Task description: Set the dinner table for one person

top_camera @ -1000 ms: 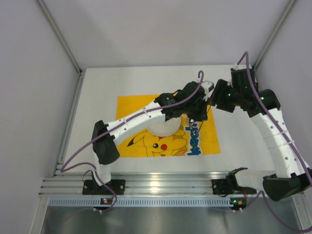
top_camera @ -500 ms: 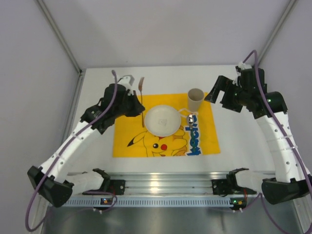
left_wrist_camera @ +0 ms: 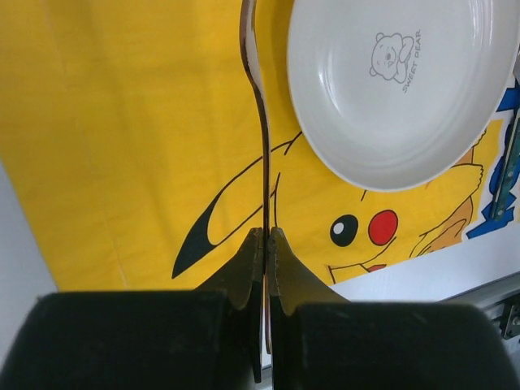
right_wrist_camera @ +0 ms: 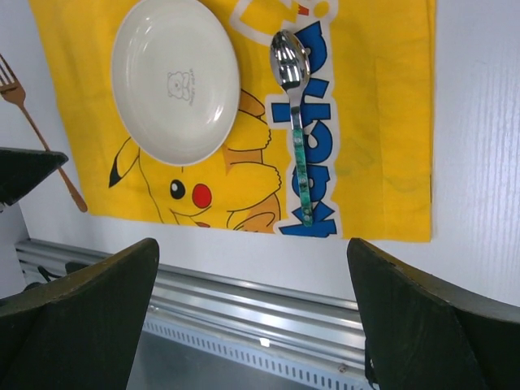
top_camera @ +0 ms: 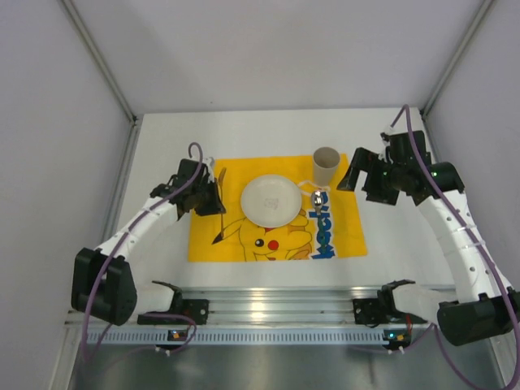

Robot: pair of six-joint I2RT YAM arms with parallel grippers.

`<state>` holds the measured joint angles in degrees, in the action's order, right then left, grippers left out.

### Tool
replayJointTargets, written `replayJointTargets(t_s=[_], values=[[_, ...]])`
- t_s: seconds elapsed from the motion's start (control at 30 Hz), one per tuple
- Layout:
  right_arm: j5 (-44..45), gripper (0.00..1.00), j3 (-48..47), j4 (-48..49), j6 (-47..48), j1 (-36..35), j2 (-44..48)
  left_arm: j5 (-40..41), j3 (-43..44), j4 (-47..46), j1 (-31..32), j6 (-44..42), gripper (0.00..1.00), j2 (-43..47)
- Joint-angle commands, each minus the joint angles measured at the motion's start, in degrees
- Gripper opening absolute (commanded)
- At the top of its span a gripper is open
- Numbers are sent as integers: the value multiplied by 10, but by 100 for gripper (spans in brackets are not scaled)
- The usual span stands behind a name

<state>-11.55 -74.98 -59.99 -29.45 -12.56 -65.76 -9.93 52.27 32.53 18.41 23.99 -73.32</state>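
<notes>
Left fingers (left_wrist_camera: 244,272) clamping fork (left_wrist_camera: 263,162) just beside plate (left_wrist_camera: 382,122) rim, open mat (left_wrist_camera: 122,122) opposite

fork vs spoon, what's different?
The fork is copper-toned throughout; the spoon has a silver bowl and green handle. The fork is clamped in the left gripper, left of the plate; the spoon lies free on the mat, right of it. Both heads point away from the arms.
</notes>
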Motion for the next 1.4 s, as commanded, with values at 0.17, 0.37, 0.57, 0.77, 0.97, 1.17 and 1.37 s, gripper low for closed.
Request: replayJointTargets(t_s=[0.17, 0.37, 0.57, 0.77, 0.97, 1.17, 1.37], values=[[-4, 100, 23, -6, 16, 5, 33, -101, -42, -146, -18, -1, 0, -38], [7, 100, 33, -14, 21, 5, 38, -105, -57, -171, -22, -9, 0, -93], [17, 100, 33, -15, 26, 6, 34, -86, -66, -160, -22, -24, 0, -107], [19, 100, 41, -11, 26, 8, 31, -67, -67, -149, -24, -30, 0, -107], [19, 100, 43, -5, 26, 9, 24, -52, -60, -133, -29, -32, 12, -125], [19, 100, 48, -1, 26, 12, 24, -34, -53, -121, -36, -31, 46, -126], [18, 100, 56, 2, 25, 12, 34, -24, -23, -85, -46, -43, 47, -114]])
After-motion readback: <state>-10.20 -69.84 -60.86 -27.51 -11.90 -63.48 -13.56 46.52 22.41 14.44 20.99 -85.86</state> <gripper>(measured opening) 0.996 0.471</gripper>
